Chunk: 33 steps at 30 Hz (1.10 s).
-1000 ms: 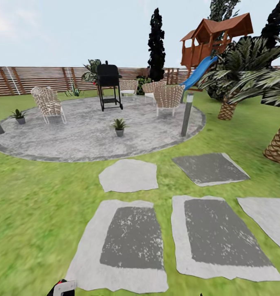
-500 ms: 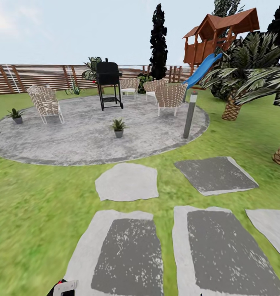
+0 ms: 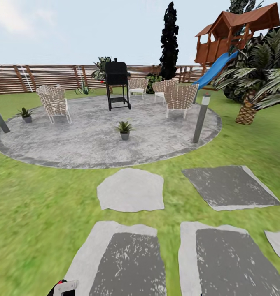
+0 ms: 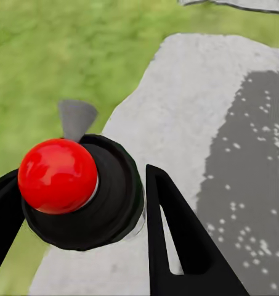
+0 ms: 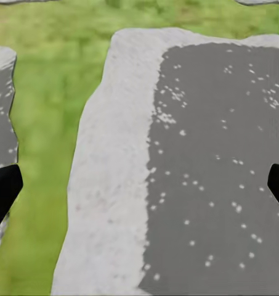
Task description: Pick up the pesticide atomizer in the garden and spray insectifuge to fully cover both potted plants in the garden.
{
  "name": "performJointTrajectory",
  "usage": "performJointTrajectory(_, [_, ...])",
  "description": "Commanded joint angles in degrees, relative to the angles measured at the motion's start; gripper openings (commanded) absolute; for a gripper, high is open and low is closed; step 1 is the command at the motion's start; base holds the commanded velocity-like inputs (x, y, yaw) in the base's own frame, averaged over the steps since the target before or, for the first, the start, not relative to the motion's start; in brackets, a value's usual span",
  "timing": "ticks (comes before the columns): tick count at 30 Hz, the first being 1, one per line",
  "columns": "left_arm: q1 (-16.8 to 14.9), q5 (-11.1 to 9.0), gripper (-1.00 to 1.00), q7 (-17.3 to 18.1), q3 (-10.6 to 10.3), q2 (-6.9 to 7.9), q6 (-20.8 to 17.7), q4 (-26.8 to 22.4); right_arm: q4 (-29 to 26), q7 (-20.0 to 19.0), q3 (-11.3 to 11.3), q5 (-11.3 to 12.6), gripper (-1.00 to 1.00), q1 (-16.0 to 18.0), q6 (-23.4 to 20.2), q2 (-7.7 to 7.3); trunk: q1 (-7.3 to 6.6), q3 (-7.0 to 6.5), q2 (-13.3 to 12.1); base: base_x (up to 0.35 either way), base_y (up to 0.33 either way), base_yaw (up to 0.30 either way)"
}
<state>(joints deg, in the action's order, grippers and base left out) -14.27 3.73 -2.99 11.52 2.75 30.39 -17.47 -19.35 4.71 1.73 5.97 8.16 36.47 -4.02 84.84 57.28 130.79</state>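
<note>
Our left gripper [image 4: 84, 203] is clamping the atomizer [image 4: 77, 185]; we are looking straight down its long axis, red cap toward the camera, grey nozzle jutting toward the lawn [image 3: 29, 205]. Its tip is peeking in at the head view's lower edge. Our right gripper [image 5: 139, 185] is hanging spread wide over a stepping stone [image 5: 176, 166]. Both potted plants are sitting well ahead on the patio [image 3: 86, 144]: one [image 3: 124, 130] mid-patio, one [image 3: 25, 114] by a chair [image 3: 53, 102].
</note>
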Motion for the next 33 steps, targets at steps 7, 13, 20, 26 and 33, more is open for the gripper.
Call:
performJointTrajectory(7, [-0.05,0.4,-1.0,-0.32,0.08,-0.02,0.2,0.07,0.02,-0.05,0.19,0.54,1.0,0.01,0.18,-0.02,0.02,0.05,0.02,0.338,-0.093,0.277])
performJointTrajectory(13, [-0.05,0.4,-1.0,-0.3,0.08,-0.02,0.2,0.07,0.01,-0.06,0.17,0.54,1.0,0.01,0.18,-0.02,0.02,0.05,0.02,0.338,-0.093,0.19])
performJointTrajectory(20, [-0.05,0.4,-1.0,-0.28,0.08,-0.02,0.2,0.07,0.02,-0.09,0.18,0.45,1.0,0.01,0.18,-0.02,0.02,0.05,0.02,0.338,-0.093,0.01])
performJointTrajectory(26, [-0.05,0.4,-1.0,-0.32,0.08,-0.02,0.2,0.07,0.02,-0.11,0.19,0.45,1.0,0.01,0.18,-0.02,0.02,0.05,0.02,0.338,-0.093,0.0])
performJointTrajectory(33, [-0.05,0.4,-1.0,-0.31,0.08,-0.02,0.2,0.07,0.02,-0.08,0.19,0.43,1.0,0.01,0.18,-0.02,0.02,0.05,0.02,0.338,-0.093,0.0])
